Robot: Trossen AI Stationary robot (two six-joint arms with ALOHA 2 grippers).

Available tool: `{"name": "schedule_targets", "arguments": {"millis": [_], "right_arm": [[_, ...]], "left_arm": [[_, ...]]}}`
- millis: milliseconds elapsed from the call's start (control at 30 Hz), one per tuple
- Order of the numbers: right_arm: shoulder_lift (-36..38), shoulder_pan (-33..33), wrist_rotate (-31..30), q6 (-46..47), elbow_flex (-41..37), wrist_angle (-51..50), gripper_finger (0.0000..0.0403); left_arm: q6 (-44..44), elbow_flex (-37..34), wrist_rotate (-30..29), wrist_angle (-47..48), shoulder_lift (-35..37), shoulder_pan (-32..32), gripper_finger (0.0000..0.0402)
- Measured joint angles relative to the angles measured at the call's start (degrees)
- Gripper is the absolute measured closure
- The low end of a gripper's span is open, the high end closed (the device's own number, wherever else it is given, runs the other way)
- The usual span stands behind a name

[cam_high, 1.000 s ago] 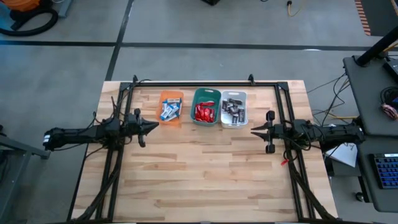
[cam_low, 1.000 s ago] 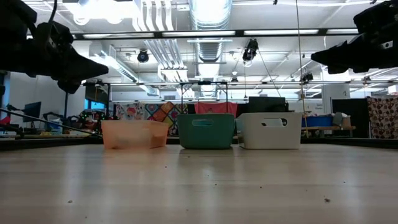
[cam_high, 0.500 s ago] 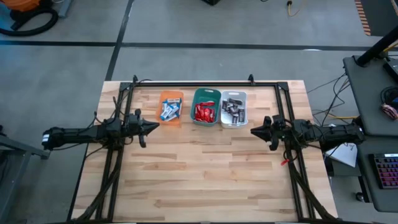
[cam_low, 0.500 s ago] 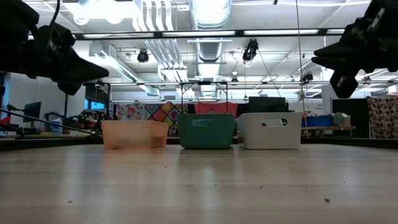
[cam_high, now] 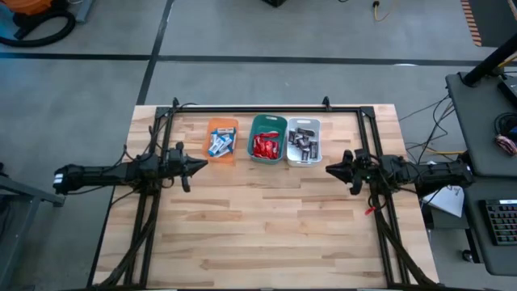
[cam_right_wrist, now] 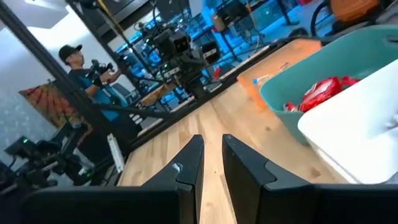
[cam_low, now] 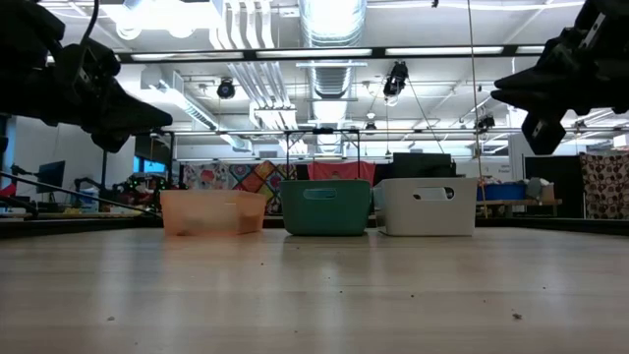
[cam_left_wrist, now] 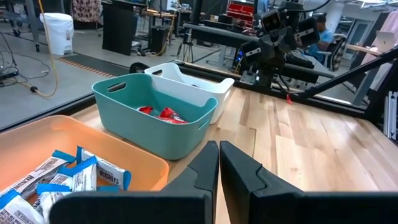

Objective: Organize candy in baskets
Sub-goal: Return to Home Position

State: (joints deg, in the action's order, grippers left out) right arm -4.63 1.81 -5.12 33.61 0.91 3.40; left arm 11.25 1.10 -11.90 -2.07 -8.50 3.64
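Observation:
Three baskets stand in a row near the table's far edge. The orange basket (cam_high: 222, 139) holds blue-and-white candy (cam_left_wrist: 59, 174). Red candy (cam_left_wrist: 163, 113) lies in the teal basket (cam_high: 267, 138). Dark grey candy (cam_high: 303, 141) fills the white basket (cam_high: 304, 141). My left gripper (cam_high: 202, 164) hovers shut above the table, just near of the orange basket. My right gripper (cam_high: 329, 170) hovers with its fingers close together, to the right and near side of the white basket. In the low view both grippers, left (cam_low: 162, 118) and right (cam_low: 496, 93), hang well above the tabletop.
A dark frame rail (cam_high: 258, 108) runs along the table's far edge behind the baskets, with rails down both sides. The bare wooden tabletop (cam_high: 266, 218) stretches from the baskets to the near edge. A person (cam_right_wrist: 84, 74) stands beyond the table in the right wrist view.
My right gripper has rolled about its own axis while staying in place beside the white basket. The left arm and the baskets have stayed where they were.

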Motion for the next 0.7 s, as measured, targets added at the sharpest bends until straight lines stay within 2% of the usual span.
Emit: {"name": "schedule_targets", "arguments": {"millis": [300,533,600,700], "right_arm": [[0.01,0.03,-0.14,-5.88,0.35,-1.15,0.0351],[0.02,0.06,0.18,-6.73,0.34,-1.77,0.0351],[-0.26,0.03,-3.57,-13.33,0.32,1.14,0.0351],[-0.45,0.18,-3.46,-33.17,-0.11,-1.01,0.0351]], "left_arm": [[-0.02,0.0,0.02,0.0,-0.82,-0.04,0.0401],[0.0,0.04,0.02,0.07,-1.26,-0.02,0.0401],[-0.02,0.04,0.02,-0.04,-1.24,0.0,0.0402],[-0.02,0.04,0.02,0.0,-1.19,-0.02,0.0402]]}}
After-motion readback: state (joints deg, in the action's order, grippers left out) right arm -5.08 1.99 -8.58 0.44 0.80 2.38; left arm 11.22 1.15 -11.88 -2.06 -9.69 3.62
